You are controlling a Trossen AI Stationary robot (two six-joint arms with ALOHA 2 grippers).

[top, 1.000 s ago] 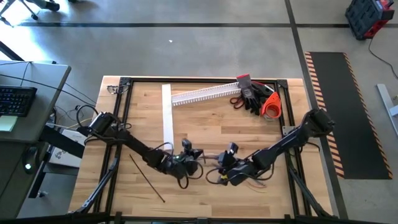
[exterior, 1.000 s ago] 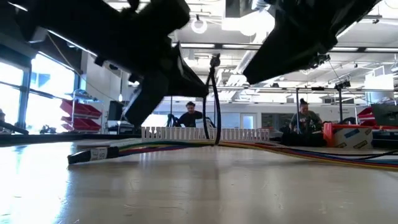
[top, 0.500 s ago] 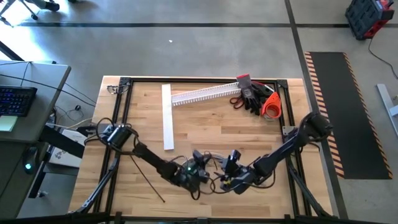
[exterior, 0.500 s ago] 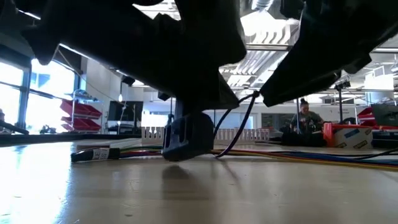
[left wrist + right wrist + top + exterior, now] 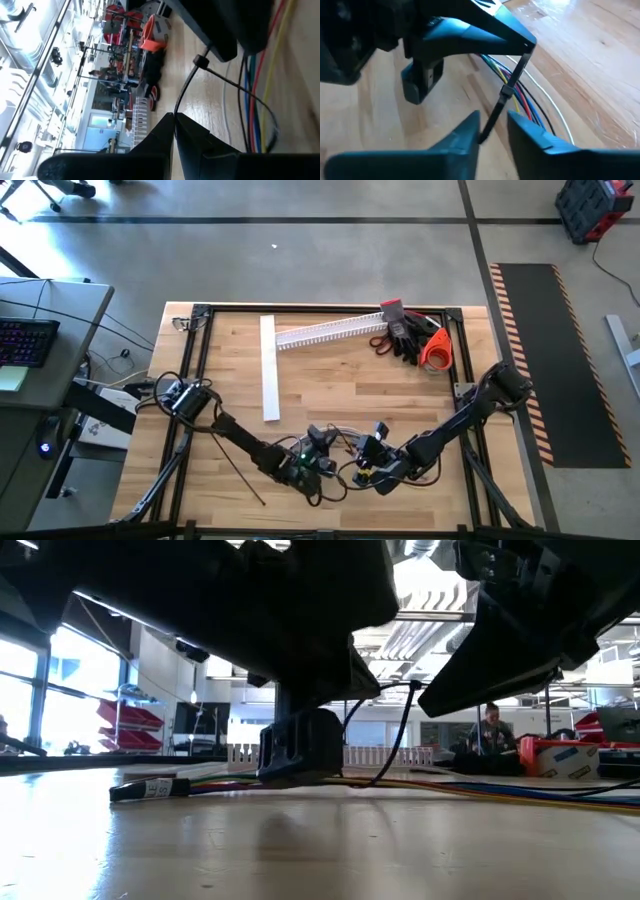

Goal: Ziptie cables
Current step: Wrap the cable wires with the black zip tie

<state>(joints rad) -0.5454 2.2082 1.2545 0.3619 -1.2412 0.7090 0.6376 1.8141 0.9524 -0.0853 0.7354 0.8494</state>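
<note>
The cables, coloured wires, lie on the wood near the table's front middle and run along the table top in the low view. A black ziptie stands over them, its thin loop reaching round the wires. My left gripper, coming from the table's left, is shut on the ziptie's strip. My right gripper, coming from the right, is narrowly open, one finger on either side of the strip's other end. A spare ziptie lies flat at the front left. My left gripper pinches the ziptie's strip between its two fingertips, a short way from the ziptie's head. The fingers come about level from the table's left. The strip runs straight from them through the head, held above the wood, with the loop hanging round the cables.
A flat white strip lies left of centre. At the back stand a white slotted channel, black gloves, scissors and an orange roll. A black frame borders the table. People sit in the room behind.
My left gripper has gone slightly toward the table's near edge and right, turning a little as it went, and stays at about the same height over the wood. My right gripper has dropped a little toward the near edge. The ziptie, held upright before, now slants between the two grippers.
</note>
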